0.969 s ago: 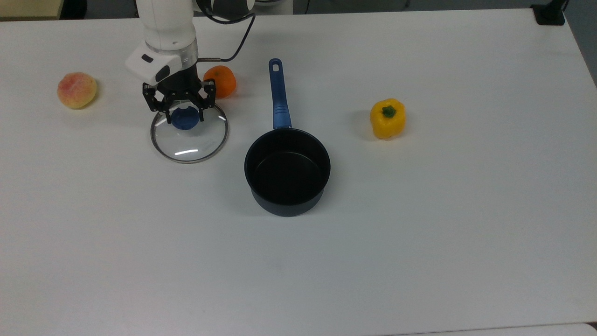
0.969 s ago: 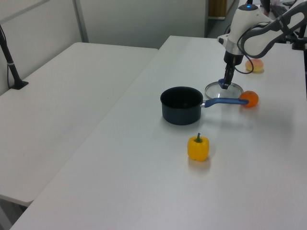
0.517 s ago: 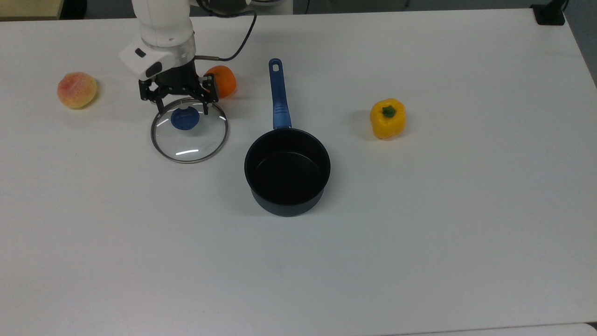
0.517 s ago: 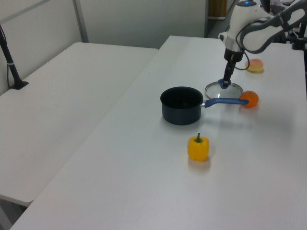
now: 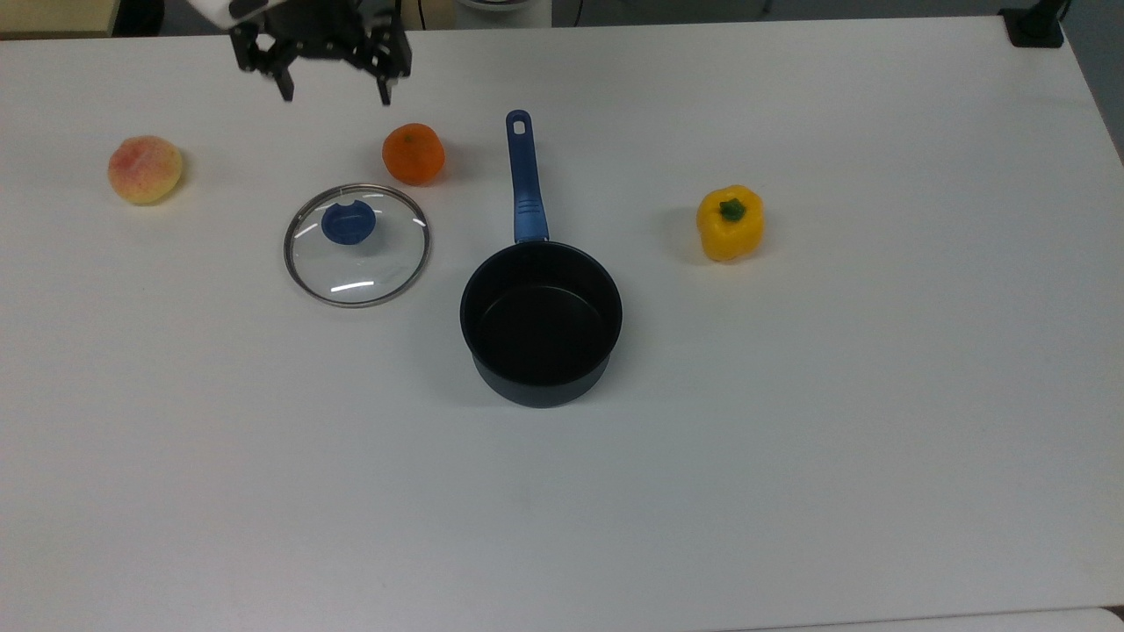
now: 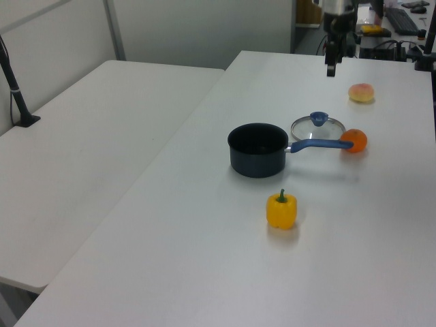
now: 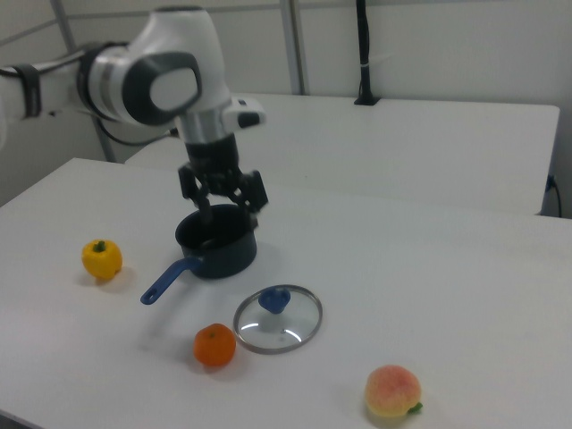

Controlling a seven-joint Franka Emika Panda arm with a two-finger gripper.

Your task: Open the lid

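The lid (image 5: 356, 263), clear glass with a metal rim and a blue knob (image 5: 349, 221), lies flat on the white table, to the top view's left of the saucepan. The dark blue saucepan (image 5: 541, 320) stands uncovered, its long blue handle pointing to the top view's top. My gripper (image 5: 335, 92) hangs high above the table, well clear of the lid, open with nothing between its fingers. In the left view the gripper (image 6: 331, 65) is far above the lid (image 6: 317, 128). In the right view the gripper (image 7: 225, 213) hangs in front of the saucepan (image 7: 217, 241), with the lid (image 7: 281, 326) lower down.
An orange (image 5: 413, 154) sits just beyond the lid, between it and the pan handle. A peach (image 5: 145, 169) lies at the top view's far left. A yellow bell pepper (image 5: 730, 222) stands to the top view's right of the saucepan. A black clamp (image 5: 1036, 26) sits at the table's corner.
My gripper, which stood open around the lid's blue knob, has lifted up and away toward the top view's top. The lid stayed flat on the table.
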